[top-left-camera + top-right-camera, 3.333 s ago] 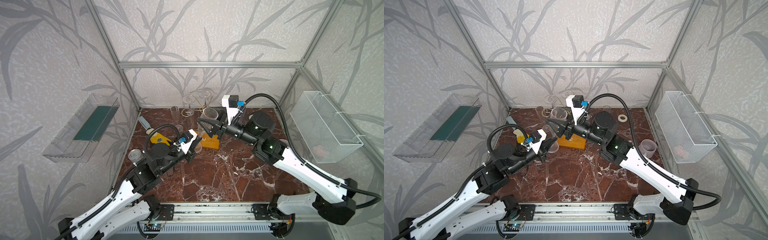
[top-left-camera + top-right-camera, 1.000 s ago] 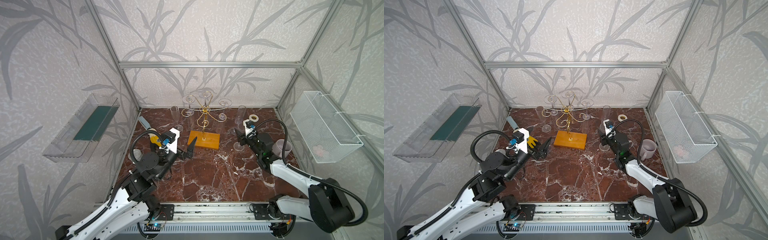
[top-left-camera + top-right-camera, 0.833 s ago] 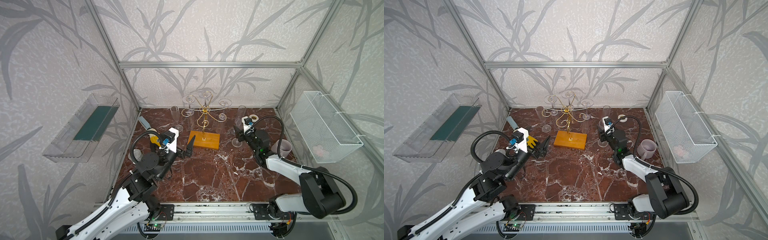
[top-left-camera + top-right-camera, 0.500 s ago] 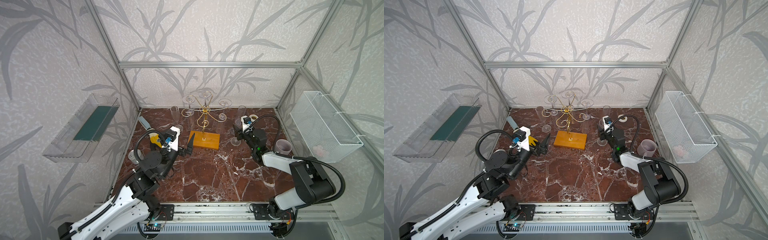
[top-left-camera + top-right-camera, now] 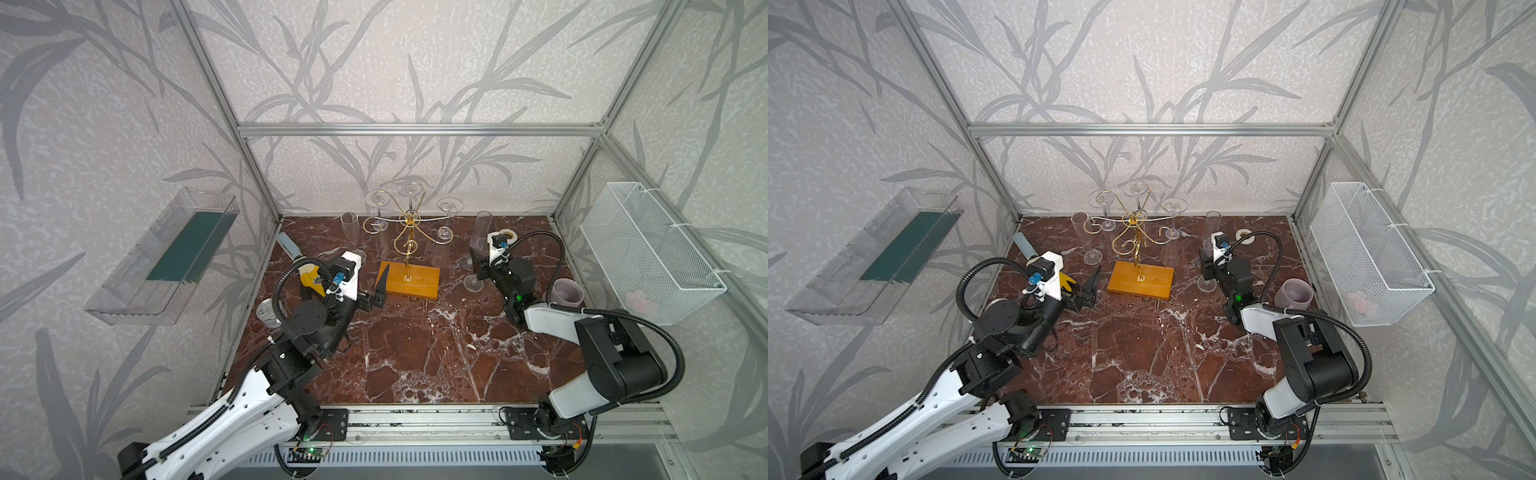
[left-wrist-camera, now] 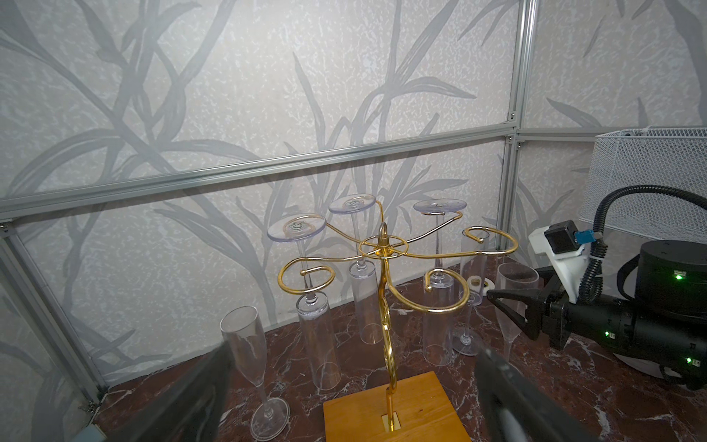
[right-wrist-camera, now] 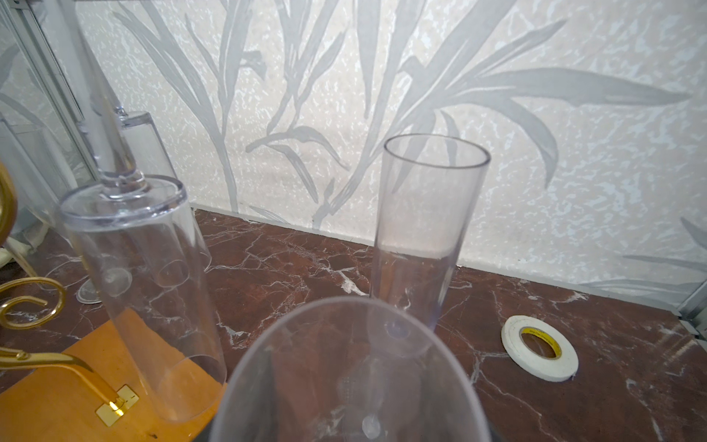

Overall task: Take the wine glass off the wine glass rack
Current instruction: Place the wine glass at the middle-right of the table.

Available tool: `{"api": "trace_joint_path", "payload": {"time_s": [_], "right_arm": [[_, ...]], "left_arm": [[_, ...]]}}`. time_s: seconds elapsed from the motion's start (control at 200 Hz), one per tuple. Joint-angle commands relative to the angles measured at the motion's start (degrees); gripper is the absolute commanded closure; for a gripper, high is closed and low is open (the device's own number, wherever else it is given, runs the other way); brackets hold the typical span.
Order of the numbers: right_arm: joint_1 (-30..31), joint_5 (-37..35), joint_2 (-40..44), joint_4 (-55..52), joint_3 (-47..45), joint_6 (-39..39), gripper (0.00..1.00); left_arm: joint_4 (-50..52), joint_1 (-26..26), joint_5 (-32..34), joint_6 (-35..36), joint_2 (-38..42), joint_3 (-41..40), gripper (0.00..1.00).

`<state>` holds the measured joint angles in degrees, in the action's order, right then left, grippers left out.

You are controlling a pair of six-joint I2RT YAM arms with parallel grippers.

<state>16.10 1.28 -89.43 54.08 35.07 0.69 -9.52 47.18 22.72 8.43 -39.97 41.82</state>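
The right gripper [image 5: 478, 259] clasped an upright wine glass [image 6: 516, 279] just right of the wine glass rack [image 5: 409, 232]; the left gripper [image 5: 379, 287] gaped empty high above the table.

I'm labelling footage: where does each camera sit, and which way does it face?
Top views: high in front, looking down at the wine glass rack; both arms show.
Left wrist: on left arm, facing the rack; open left gripper, right gripper show.
Right wrist: faces the back wall past its held wine glass; no fingers show.
Shared: the rack's base.
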Motion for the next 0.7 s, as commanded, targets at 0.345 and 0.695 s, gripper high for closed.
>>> {"api": "trace_joint_path", "payload": {"time_s": [0.345,0.695], "right_arm": [[-0.7,-1.3,-1.8,4.4,-1.5,-0.2,0.49],[-0.7,-2.2,-0.1,3.2,-2.1,0.4,0.18]], "left_arm": [[-1.6,-0.9,0.4,-0.3,-0.5,-0.8,0.01],[-3.7,-1.2,2.3,0.4,0.5,-1.7,0.01]]}}
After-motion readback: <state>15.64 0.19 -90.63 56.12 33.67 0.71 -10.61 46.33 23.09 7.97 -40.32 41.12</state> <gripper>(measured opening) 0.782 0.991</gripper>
